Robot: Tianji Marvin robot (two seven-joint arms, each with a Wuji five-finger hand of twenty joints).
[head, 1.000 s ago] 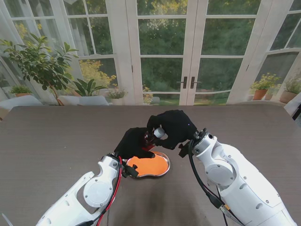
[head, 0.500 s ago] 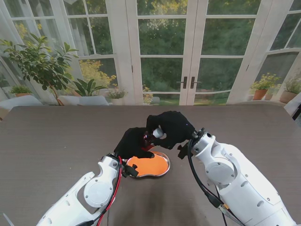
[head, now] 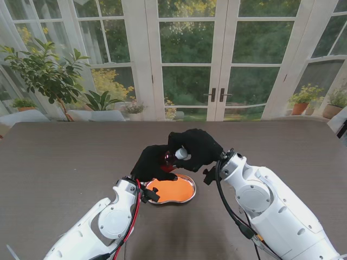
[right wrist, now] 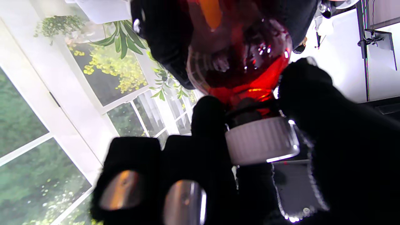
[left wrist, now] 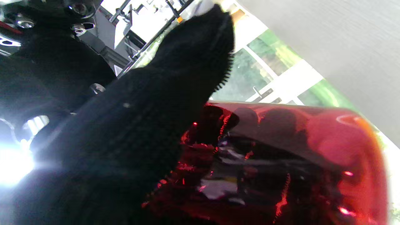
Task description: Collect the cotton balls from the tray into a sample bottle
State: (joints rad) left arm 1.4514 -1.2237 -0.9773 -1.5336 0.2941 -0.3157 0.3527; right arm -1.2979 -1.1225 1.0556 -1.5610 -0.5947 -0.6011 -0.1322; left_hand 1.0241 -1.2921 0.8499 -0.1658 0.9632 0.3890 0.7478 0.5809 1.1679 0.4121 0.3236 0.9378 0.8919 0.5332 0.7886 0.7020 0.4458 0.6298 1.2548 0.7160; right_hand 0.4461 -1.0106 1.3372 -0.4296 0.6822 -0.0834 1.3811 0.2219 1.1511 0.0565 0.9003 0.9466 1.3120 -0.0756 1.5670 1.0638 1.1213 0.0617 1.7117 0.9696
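While both gloved hands met over the tray:
Stand view: left hand held the red sample bottle above the orange-lined tray.
Left wrist view: bottle gripped steady for capping.
Right wrist view: right hand pinched the white cap; cotton balls unseen.

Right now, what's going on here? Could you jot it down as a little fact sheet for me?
Left hand: around the red bottle, held above the tray
Right hand: shut on the white cap, at the bottle's mouth
Cap: whether on or off the neck, cannot tell
Tray: metal rim, orange inside, on the dark table
Cotton balls: none made out
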